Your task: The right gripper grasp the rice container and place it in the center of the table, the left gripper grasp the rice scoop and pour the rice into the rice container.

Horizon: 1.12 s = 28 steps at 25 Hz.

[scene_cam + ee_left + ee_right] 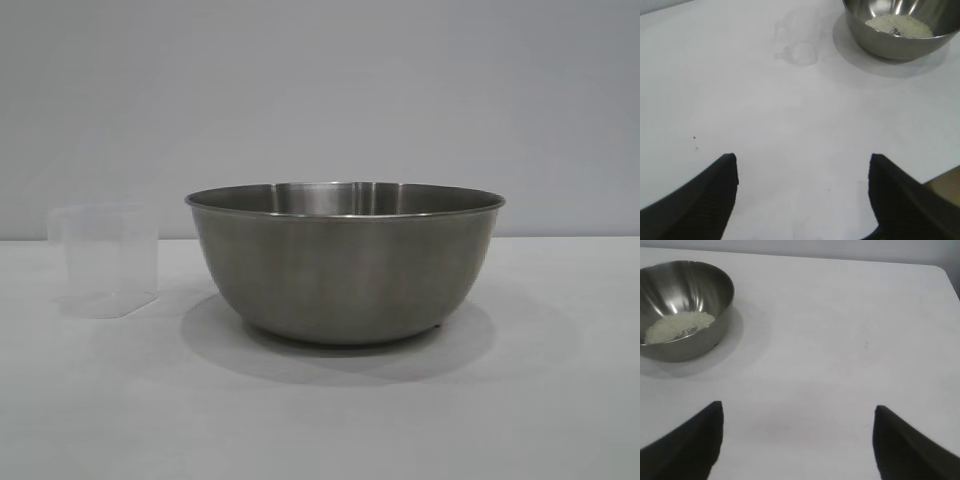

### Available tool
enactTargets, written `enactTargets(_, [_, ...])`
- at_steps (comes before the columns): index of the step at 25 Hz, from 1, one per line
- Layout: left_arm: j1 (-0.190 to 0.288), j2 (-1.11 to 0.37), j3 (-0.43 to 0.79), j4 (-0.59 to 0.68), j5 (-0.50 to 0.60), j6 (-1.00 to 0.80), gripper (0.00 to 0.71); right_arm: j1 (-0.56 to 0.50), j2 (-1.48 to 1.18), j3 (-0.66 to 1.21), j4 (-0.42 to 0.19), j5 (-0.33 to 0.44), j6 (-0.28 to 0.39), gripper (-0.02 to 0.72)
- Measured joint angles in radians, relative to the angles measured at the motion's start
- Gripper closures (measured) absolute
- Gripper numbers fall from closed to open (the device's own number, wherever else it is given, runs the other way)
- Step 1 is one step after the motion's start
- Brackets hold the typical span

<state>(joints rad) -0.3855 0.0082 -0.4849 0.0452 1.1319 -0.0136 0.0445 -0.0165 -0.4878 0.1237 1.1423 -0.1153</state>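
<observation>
The left tool (802, 187) is open and holds nothing: in the left wrist view its two dark, finely ribbed fingers (700, 205) stand far apart over bare surface (790, 125). The right tool (797, 440) is open and empty in the same way, its black fingers (685, 445) spread wide above the white surface, well apart from the bowl.

Beyond the left tool, the rice scoop (799, 36) stands on the surface, near the rice container (900, 30) but not touching it. In this view the scoop is almost lost against the white, only a faint clear outline. The exterior view shows it better: the rice scoop (105, 260) is a small cup of frosted clear plastic with a rather square body, upright, and it looks empty. It stands to the left of the rice container (345, 265).

The exterior view is level, so it shows only the outer wall and a strip of the far inner wall of the container, brushed grey steel, round, with a thin rolled rim, and nothing of the bottom. Neither tool appears there. Both wrist views look down into the bowl and show the rice (900, 25), a shallow heap of small cream-white grains on the bottom, with shiny reflections on the inner wall above it. The right wrist view does not show the scoop, only the container (682, 310) with the rice (677, 326) and a long stretch of matte white surface (840, 340), with its rounded corner at the far side.
</observation>
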Motion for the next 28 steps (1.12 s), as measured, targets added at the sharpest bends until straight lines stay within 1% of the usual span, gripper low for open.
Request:
enactTargets(24, [0.000,-0.004,0.001,0.000,-0.010,0.000,0.230,0.000,0.000,0.000,0.000,0.000,0.000,0.178])
enactTargets(26, [0.007,-0.004,0.001,0.000,-0.010,0.000,0.230,0.000,0.000,0.000,0.000,0.000,0.000,0.178])
enactTargets(28, [0.059,-0.006,0.001,0.000,-0.010,0.000,0.230,0.000,0.000,0.000,0.000,0.000,0.000,0.178])
